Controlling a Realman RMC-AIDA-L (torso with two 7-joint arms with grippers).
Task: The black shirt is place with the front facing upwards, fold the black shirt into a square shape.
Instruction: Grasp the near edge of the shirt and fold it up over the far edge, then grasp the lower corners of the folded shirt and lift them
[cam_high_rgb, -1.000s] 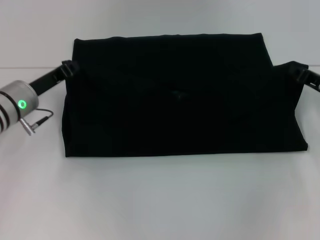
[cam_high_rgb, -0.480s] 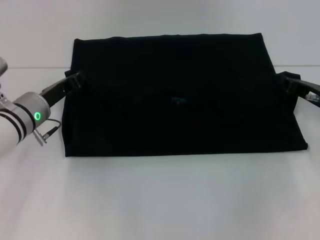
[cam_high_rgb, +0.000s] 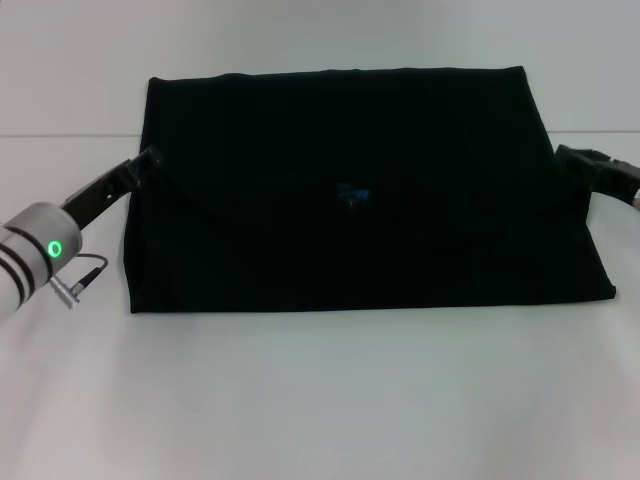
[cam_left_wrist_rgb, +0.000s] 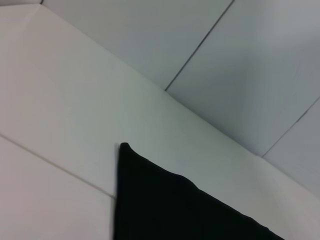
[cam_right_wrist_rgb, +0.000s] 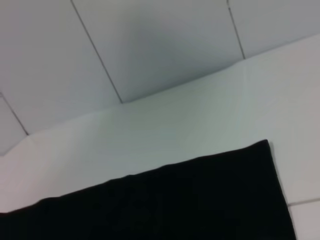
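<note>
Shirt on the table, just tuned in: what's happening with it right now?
The shirt lies on the white table, already folded into a wide black rectangle, with a small blue label showing mid-cloth. The left hand is at its left edge and the right hand at its right edge. Their grip state cannot be made out.

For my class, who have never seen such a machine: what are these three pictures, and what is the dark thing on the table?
A two-armed robot took them. One camera sits on its head, looking down; the other two sit on its wrists. The dark thing is the black shirt, folded into a wide rectangle on the white table, a small blue label showing. The left tool sits at the shirt's left edge, the right tool at its right edge. Whether either grips the cloth cannot be made out.
</note>
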